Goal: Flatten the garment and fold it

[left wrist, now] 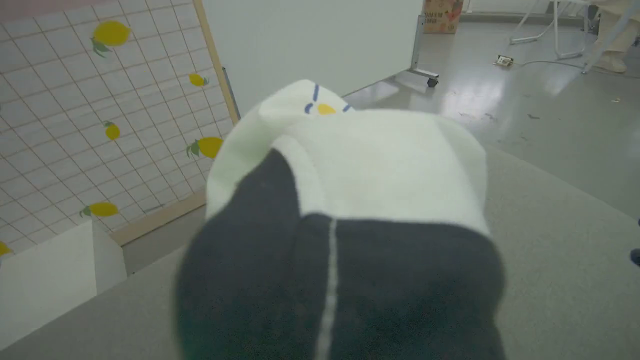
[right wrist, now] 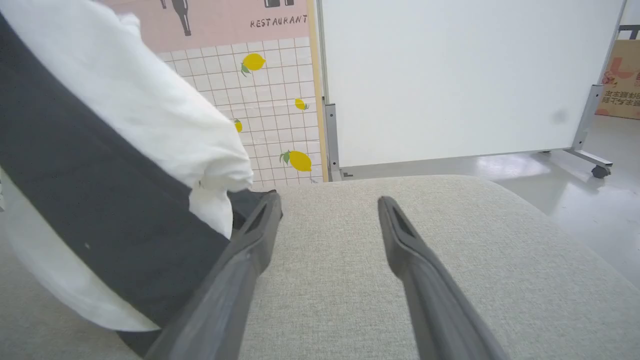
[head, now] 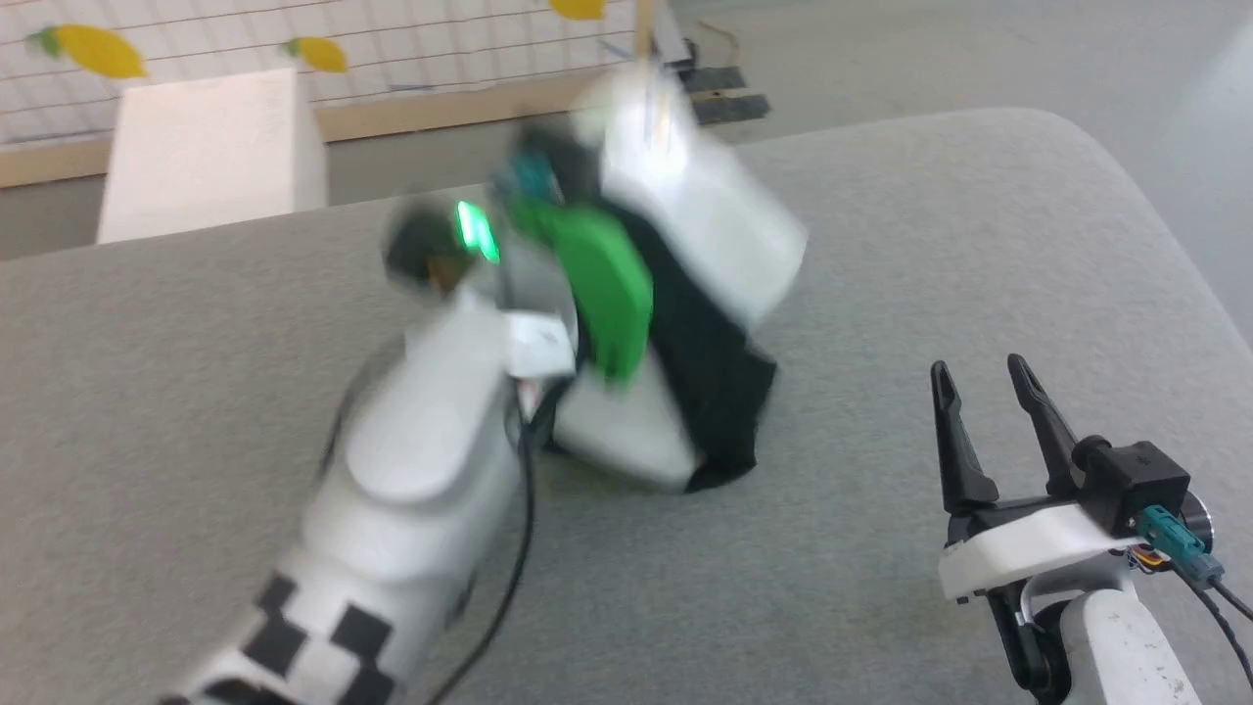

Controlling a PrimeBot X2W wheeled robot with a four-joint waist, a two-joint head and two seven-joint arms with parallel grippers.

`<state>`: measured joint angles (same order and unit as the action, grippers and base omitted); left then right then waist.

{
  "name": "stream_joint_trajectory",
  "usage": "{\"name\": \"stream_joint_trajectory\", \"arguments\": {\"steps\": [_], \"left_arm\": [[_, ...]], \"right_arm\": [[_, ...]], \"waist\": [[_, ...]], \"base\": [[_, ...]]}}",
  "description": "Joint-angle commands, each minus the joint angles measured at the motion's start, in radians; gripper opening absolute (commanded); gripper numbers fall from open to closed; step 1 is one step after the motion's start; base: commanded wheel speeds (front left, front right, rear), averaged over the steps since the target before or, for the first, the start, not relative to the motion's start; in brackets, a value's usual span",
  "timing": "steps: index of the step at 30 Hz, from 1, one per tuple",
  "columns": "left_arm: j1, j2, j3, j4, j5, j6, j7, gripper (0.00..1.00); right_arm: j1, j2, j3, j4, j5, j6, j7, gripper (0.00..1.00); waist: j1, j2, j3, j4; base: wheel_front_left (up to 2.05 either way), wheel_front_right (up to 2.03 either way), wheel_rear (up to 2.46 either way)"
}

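Grey cloth is spread over the counter [head: 979, 245]. The garment [head: 705, 333] is bunched in a lump just past the left hand [head: 597, 279]. It is partly lifted, and its low end touches the counter. It seems to be gripped by the left hand, though the fingers are hidden under the cloth. The right hand [head: 979, 377] is spread wide open with nothing in it. The garment is seen just to its left, close to one finger.

To do this step well, the garment should be lifted higher and shaken gently so the black sleeves fall loose. Then a second corner should be taken by the right hand and the shirt laid flat. Lots of bare counter can be seen in front of the right hand. The rounded edge is far past it and to its right, so the shirt should be set down away from there.
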<state>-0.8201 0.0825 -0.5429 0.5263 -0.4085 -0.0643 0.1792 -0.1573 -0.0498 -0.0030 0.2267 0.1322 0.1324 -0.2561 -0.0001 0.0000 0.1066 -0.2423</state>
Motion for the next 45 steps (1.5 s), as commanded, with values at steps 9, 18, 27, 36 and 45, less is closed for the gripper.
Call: {"name": "stream_joint_trajectory", "arguments": {"steps": [9, 18, 27, 36, 45], "left_arm": [[0.156, -0.015, -0.077, 0.212, -0.143, -0.044, 0.369, 1.00], [0.183, 0.009, 0.005, 0.055, -0.175, -0.006, 0.183, 1.00], [0.311, 0.129, 0.120, -0.247, -0.171, 0.074, 0.016, 1.00], [0.512, 0.210, 0.253, -0.416, -0.107, 0.143, -0.344, 1.00], [0.645, 0.172, 0.342, -0.412, -0.006, 0.126, -0.440, 1.00]], "right_arm": [[0.013, 0.000, 0.004, 0.005, 0.005, -0.002, 0.003, 1.00], [0.019, 0.000, 0.014, -0.003, -0.003, -0.002, 0.011, 1.00], [0.047, 0.000, -0.011, -0.026, -0.013, -0.002, 0.027, 1.00], [0.048, 0.000, -0.028, -0.071, -0.015, -0.002, 0.033, 1.00], [0.059, 0.000, -0.024, -0.116, -0.022, -0.002, 0.050, 1.00]], "waist": [[0.0001, 0.0000, 0.018, -0.025], [0.0001, 0.0000, -0.014, 0.053], [0.0001, 0.0000, -0.049, 0.135], [0.0001, 0.0000, -0.045, 0.174], [0.0001, 0.0000, -0.045, 0.172]], "base": [[0.00, 0.00, 0.00], [0.00, 0.00, 0.00], [0.00, 0.00, 0.00], [0.00, 0.00, 0.00], [0.00, 0.00, 0.00]]}}
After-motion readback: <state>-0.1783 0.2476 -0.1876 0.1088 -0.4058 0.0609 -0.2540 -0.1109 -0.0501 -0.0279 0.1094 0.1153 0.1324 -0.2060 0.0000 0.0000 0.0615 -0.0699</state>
